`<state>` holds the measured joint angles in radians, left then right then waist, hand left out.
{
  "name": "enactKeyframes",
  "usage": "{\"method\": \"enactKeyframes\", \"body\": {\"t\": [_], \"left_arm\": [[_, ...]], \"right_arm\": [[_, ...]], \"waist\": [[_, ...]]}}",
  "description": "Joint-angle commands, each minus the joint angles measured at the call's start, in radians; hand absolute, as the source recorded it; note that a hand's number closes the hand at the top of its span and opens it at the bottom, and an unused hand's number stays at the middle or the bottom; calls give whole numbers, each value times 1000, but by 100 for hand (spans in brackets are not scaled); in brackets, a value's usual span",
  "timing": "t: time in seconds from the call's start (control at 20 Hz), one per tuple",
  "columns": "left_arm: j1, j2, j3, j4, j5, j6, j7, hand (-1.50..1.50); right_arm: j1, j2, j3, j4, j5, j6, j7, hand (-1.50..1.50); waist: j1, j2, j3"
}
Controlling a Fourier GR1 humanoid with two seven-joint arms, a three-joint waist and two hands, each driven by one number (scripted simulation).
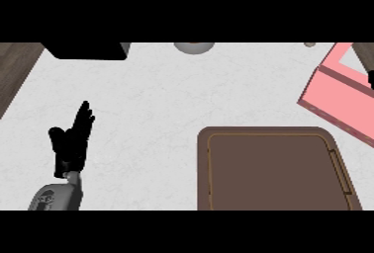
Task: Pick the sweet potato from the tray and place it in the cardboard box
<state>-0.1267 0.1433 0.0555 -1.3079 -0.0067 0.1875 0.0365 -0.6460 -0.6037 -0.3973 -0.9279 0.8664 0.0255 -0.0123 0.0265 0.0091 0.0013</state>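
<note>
White speckled counter carries a brown rectangular tray [276, 169] at five o'clock and a pink cardboard box [337, 99] at two o'clock. Left hand [71, 140] rests with fingers straight at nine o'clock. Right hand is mostly out of view and sweet potato is unseen, so handling cannot be judged

Counter [182, 99] pale, stone-like, faintly mottled; tray [274, 170] matt brown; box [340, 99] matt pink, smooth.

Counter [168, 94]: white, faintly marbled, with dark wood beside its left edge.
Black block [86, 51]: lay at the far left edge.
Grey round object [194, 47]: sat at the far edge, partly cut off.
</note>
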Motion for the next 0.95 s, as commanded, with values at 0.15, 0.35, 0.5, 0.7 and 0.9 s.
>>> {"method": "enactKeyframes", "body": {"t": [0.15,0.35,0.5,0.7,0.9], "left_arm": [[11,-20,-2,46,-6,-1,-55,0],[22,21,5,-19,17,-43,9,0],[18,-11,-9,-15,-11,1,-7,0],[12,-24,-10,15,-17,7,-43,0],[0,0,21,57,3,-18,-56,0]], "right_arm": [[-85,-10,-100,343,-97,-56,-183,-150],[-128,3,-157,415,-174,-73,-317,-150],[-156,1,-225,418,-280,13,-397,-150],[-168,-52,-327,480,-400,114,-455,-150],[-167,-141,-404,544,-474,154,-445,-150]], "waist": [[6,4,1],[12,3,2],[-1,-1,2],[-7,0,1],[-8,1,1]]}}
